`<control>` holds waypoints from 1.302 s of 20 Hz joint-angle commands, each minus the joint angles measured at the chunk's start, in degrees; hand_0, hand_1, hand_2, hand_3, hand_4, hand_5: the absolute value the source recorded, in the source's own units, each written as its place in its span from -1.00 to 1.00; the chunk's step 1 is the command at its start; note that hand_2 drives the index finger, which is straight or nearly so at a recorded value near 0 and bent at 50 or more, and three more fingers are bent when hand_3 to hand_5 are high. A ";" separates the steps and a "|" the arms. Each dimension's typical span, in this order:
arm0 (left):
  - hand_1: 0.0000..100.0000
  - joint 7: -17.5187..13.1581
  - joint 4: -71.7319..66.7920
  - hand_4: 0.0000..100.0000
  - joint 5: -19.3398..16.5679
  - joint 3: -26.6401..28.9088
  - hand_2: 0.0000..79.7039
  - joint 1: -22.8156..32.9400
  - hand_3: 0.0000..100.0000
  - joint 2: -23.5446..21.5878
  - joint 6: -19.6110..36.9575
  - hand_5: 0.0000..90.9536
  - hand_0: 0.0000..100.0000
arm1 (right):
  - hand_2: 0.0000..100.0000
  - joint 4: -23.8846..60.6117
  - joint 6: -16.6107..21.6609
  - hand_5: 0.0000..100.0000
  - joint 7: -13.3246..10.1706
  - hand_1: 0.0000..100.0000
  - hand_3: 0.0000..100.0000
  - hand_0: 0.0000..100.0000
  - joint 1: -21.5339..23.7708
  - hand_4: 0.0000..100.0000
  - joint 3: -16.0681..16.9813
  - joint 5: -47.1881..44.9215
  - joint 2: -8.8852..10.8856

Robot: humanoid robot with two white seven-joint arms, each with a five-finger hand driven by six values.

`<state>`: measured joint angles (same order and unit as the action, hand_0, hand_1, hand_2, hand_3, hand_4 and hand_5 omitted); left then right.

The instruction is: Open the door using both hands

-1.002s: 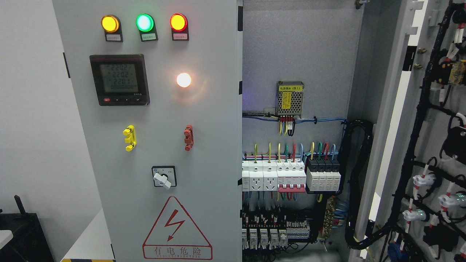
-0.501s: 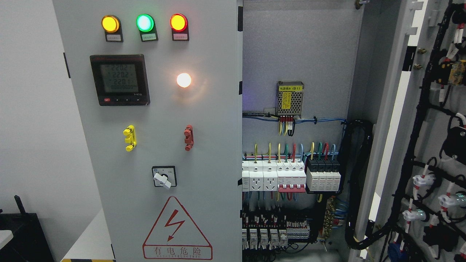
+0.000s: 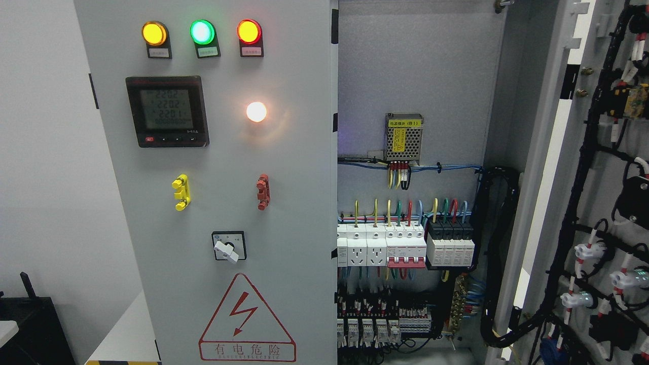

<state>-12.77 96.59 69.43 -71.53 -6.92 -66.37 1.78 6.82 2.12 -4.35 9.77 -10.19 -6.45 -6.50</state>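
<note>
Across the right half the right door [image 3: 603,203] is swung wide open, its wired inner face showing, breakers [image 3: 405,246] and power supply [image 3: 404,136] exposed inside; left door [image 3: 218,182] with lamps [image 3: 202,31] and meter [image 3: 167,111] looks shut. Neither hand is in view, so their state can't be told. Likely remaining: left door; grip its free edge near the middle seam, pull slowly, stay clear of the switch [image 3: 228,246]

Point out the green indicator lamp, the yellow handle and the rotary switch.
green indicator lamp [image 3: 202,32], head view, centre of its lit lens.
yellow handle [image 3: 180,192], head view, middle of its body.
rotary switch [image 3: 226,251], head view, its white knob.
</note>
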 commanded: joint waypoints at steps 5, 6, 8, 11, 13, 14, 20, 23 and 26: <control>-1.00 -0.59 -26.68 -0.94 -5.25 5.06 -1.00 12.00 -1.00 15.19 0.07 -1.00 -1.00 | -1.00 -0.05 -0.01 -1.00 -0.05 -1.00 -1.00 -0.79 -0.01 -1.00 0.00 -0.05 0.00; -1.00 -0.68 -30.28 -0.94 -7.35 8.30 -1.00 14.89 -1.00 17.74 0.06 -1.00 -1.00 | -1.00 -0.05 -0.01 -1.00 -0.05 -1.00 -1.00 -0.79 -0.01 -1.00 0.00 0.04 0.00; -1.00 -1.64 -36.01 -0.94 -12.53 15.16 -1.00 19.38 -1.00 22.49 -0.29 -1.00 -1.00 | -1.00 0.03 -0.01 -1.00 -0.05 -1.00 -1.00 -0.79 -0.01 -1.00 0.00 0.04 0.00; -1.00 -2.35 -41.37 -0.94 -19.49 19.14 -1.00 21.16 -1.00 28.29 -0.38 -1.00 -1.00 | -1.00 -0.05 -0.01 -1.00 -0.05 -1.00 -1.00 -0.79 -0.01 -1.00 0.00 0.04 0.00; -1.00 -2.44 -47.60 -0.94 -22.12 20.98 -1.00 21.16 -1.00 34.08 0.06 -1.00 -1.00 | -1.00 0.03 -0.01 -1.00 -0.05 -1.00 -1.00 -0.79 0.08 -1.00 0.00 0.04 0.00; -1.00 -2.44 -51.81 -0.94 -24.58 22.99 -1.00 20.90 -1.00 37.24 0.32 -1.00 -1.00 | -1.00 -0.05 -0.01 -1.00 -0.05 -1.00 -1.00 -0.79 -0.01 -1.00 0.00 0.04 0.00; -1.00 -2.79 -70.55 -0.94 -37.60 32.32 -1.00 18.61 -1.00 52.28 5.06 -1.00 -1.00 | -1.00 0.03 -0.01 -1.00 -0.05 -1.00 -1.00 -0.79 -0.01 -1.00 0.00 0.04 0.00; -1.00 -2.61 -76.53 -0.94 -39.88 34.43 -1.00 16.94 -1.00 57.21 6.83 -1.00 -1.00 | -1.00 0.03 -0.01 -1.00 -0.05 -1.00 -1.00 -0.79 -0.01 -1.00 0.00 0.04 0.00; -1.00 -2.53 -84.17 -0.94 -46.46 40.92 -1.00 13.87 -1.00 62.57 6.92 -1.00 -1.00 | -1.00 0.03 -0.01 -1.00 -0.05 -1.00 -1.00 -0.79 -0.01 -1.00 0.00 -0.05 0.00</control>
<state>-15.74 40.00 32.52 -45.88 10.20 -25.16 8.01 6.83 2.11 -4.35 9.79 -10.20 -6.45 -6.50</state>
